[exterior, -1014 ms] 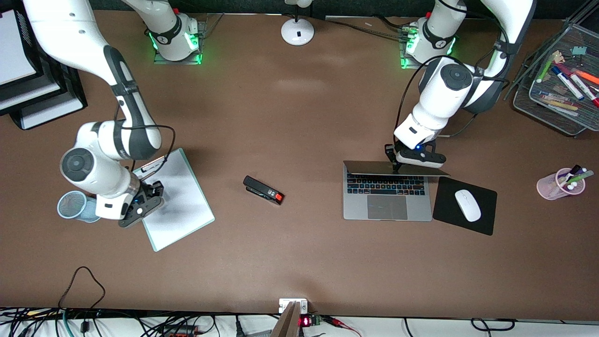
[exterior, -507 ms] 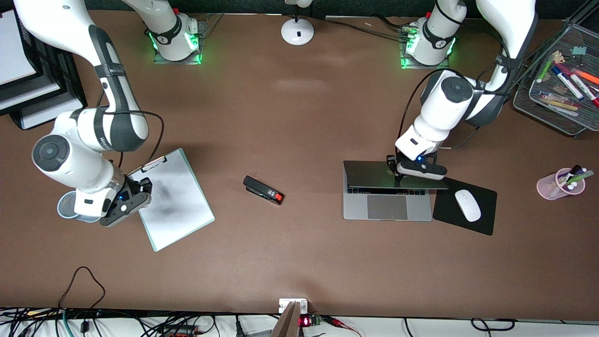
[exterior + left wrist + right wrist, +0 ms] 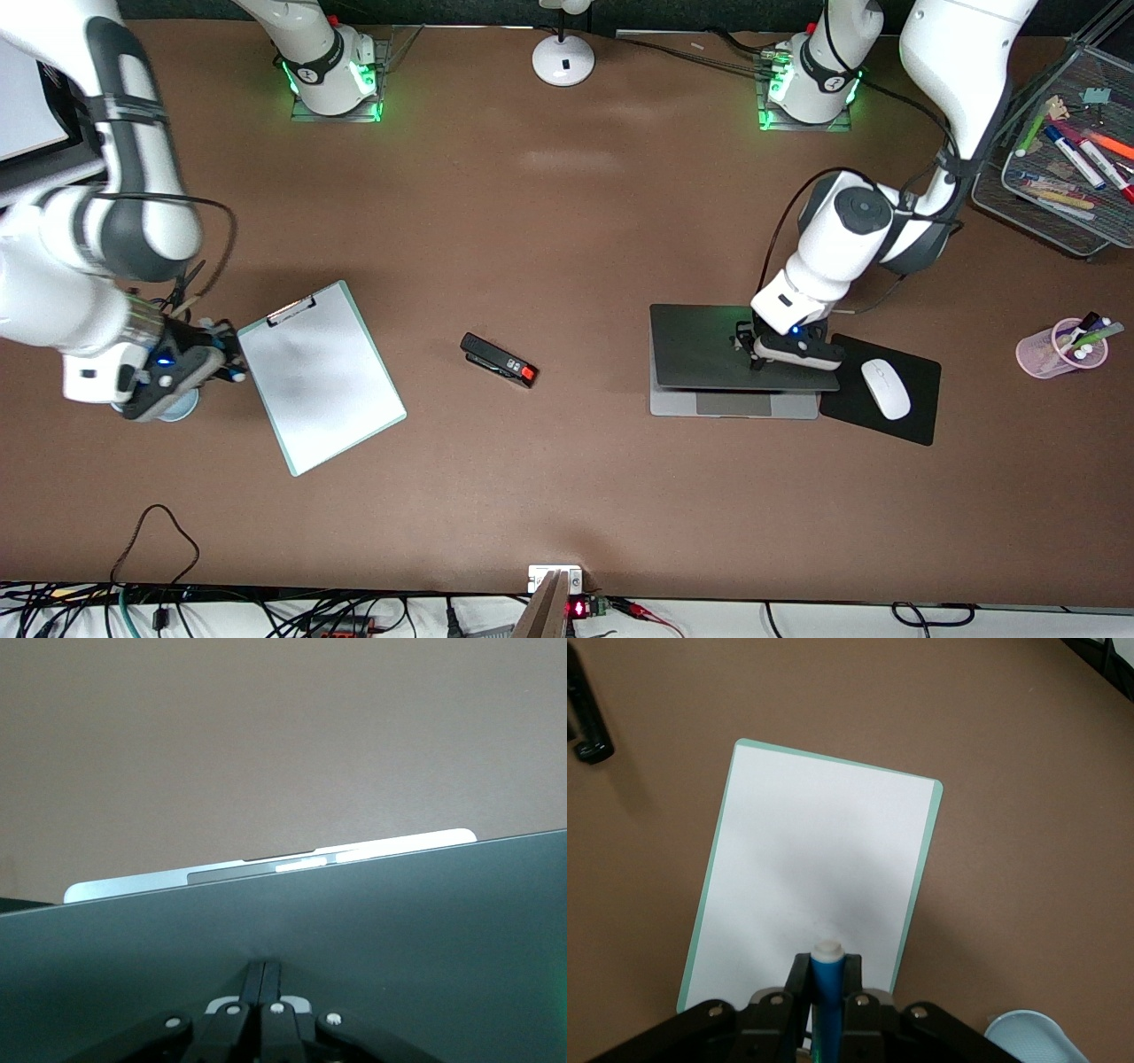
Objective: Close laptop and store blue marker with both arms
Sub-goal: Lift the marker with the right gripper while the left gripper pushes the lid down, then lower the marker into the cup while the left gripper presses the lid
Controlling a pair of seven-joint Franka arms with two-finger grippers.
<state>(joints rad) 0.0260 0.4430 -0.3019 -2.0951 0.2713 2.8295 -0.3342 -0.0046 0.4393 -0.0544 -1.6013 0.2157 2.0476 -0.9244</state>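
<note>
Two risks: the laptop [image 3: 740, 361] lid, nearly down, could slam or skid the base on the bench [image 3: 567, 221] if the closed left claw [image 3: 769, 347] pushes too hard, and the blue marker [image 3: 827, 992], pinched in the right claw [image 3: 190, 368] over the clipboard edge near the light-blue cup [image 3: 177, 406], could miss.

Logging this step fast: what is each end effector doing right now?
Left end effector: shut, pressing on the laptop lid.
Right end effector: shut on the marker, over the clipboard edge.
</note>
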